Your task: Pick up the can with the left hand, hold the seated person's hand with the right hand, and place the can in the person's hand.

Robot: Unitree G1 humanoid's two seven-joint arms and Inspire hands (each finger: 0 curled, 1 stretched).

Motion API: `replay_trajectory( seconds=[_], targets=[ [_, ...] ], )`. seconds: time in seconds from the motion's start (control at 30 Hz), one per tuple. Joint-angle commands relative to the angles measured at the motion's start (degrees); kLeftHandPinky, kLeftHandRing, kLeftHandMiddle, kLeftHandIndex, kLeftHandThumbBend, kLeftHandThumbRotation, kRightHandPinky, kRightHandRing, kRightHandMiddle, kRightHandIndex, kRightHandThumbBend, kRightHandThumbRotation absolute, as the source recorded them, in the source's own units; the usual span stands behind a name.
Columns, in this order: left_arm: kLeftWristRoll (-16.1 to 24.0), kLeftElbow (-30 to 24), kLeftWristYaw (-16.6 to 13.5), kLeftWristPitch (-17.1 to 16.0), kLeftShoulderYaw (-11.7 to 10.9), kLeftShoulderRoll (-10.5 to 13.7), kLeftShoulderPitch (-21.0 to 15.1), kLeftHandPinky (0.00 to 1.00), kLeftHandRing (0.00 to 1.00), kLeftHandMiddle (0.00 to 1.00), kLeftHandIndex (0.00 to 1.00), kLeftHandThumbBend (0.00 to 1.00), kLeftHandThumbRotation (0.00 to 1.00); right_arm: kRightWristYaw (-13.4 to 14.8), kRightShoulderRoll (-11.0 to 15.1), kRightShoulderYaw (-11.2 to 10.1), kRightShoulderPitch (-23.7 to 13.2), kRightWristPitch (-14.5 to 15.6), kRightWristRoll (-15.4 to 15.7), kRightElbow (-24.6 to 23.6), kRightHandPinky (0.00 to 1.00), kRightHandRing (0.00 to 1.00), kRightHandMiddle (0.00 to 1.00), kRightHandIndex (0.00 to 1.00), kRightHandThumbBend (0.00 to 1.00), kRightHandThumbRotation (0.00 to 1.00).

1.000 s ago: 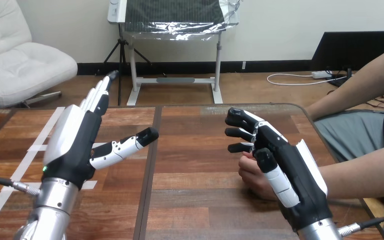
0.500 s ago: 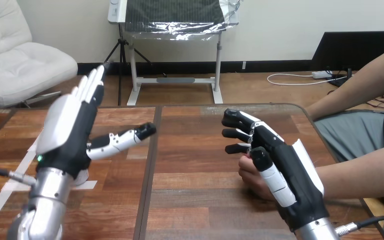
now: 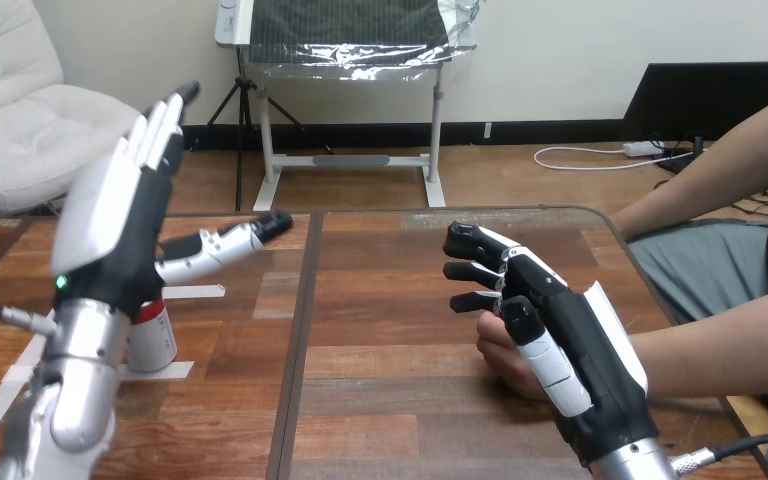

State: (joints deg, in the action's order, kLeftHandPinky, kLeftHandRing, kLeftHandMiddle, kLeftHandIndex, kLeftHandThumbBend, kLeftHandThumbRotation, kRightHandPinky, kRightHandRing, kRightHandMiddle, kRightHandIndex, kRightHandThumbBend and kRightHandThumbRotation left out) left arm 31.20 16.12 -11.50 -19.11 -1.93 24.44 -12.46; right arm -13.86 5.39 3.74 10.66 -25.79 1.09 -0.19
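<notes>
Standing upright at the near left of the bench (image 3: 380, 400), the can (image 3: 153, 338) is partly hidden behind the left forearm, beside a strip of white tape (image 3: 175, 369). Above it the left hand (image 3: 120, 225) is raised, fingers straight and thumb spread, gripping nothing. I'd guess the can is light, thin-walled and smooth, so a wrap round its middle with a modest squeeze looks safest. Further right, the right hand (image 3: 585, 345) sits just over the person's hand (image 3: 490, 350); whether it clasps it I cannot tell.
</notes>
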Motion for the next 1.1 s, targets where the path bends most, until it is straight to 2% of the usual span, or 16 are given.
replay_trajectory(
  seconds=[0.0, 0.37, 1.07],
  targets=[
    [0.86, 2.91, -1.79, 0.33, 0.04, 2.36, -5.52, 0.99, 0.99, 0.98, 0.99, 0.86, 0.74, 0.51, 0.36, -0.07, -1.49, -0.78, -0.36, -3.25, 0.69, 0.80, 0.84, 0.83, 0.94, 0.93],
    [1.08, 9.59, -3.53, -0.16, 0.81, 3.97, -9.51, 0.98, 0.99, 0.99, 0.98, 0.84, 0.73, 0.36, 0.63, -0.31, -1.08, -0.91, -0.63, -3.47, 0.68, 0.79, 0.83, 0.83, 0.93, 0.93],
    [-0.01, 21.87, -3.05, 0.93, 2.00, 6.02, -16.42, 0.98, 0.99, 1.00, 1.00, 0.79, 0.70, 0.26, 1.27, -0.28, -0.34, -0.90, -1.64, -4.16, 0.67, 0.78, 0.81, 0.82, 0.92, 0.92]
  ],
)
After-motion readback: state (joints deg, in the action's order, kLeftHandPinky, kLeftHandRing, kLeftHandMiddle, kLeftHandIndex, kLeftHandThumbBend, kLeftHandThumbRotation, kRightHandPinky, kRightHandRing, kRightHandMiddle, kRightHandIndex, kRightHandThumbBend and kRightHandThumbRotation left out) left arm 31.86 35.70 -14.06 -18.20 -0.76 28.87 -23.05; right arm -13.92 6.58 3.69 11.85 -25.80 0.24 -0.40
